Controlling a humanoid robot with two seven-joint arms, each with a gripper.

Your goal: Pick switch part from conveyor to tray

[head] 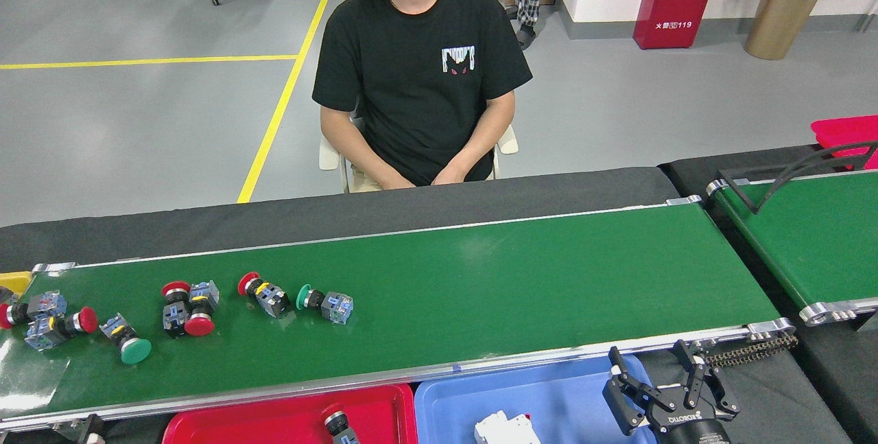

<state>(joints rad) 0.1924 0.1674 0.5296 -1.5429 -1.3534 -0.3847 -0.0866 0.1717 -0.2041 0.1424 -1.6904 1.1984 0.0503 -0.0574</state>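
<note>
Several switch parts lie on the left half of the conveyor [521, 279]: a green-capped one [324, 305], a red-capped one [263, 292], a touching pair [186, 307], another green-capped one [126, 342] and a cluster at the left end [46, 321]. Below the belt's near rail sits a red tray [274, 420] with one switch part [337, 424] in it. My right gripper [655, 370] hangs open and empty at the bottom right, over the right end of a blue tray [549, 392]. My left gripper just shows at the bottom-left edge.
A white part [504, 429] lies in the blue tray. A person [420, 80] sits behind the belt with hands near the far edge. A second, shorter green belt [816, 238] stands at the right, with a red bin [847, 132] behind it.
</note>
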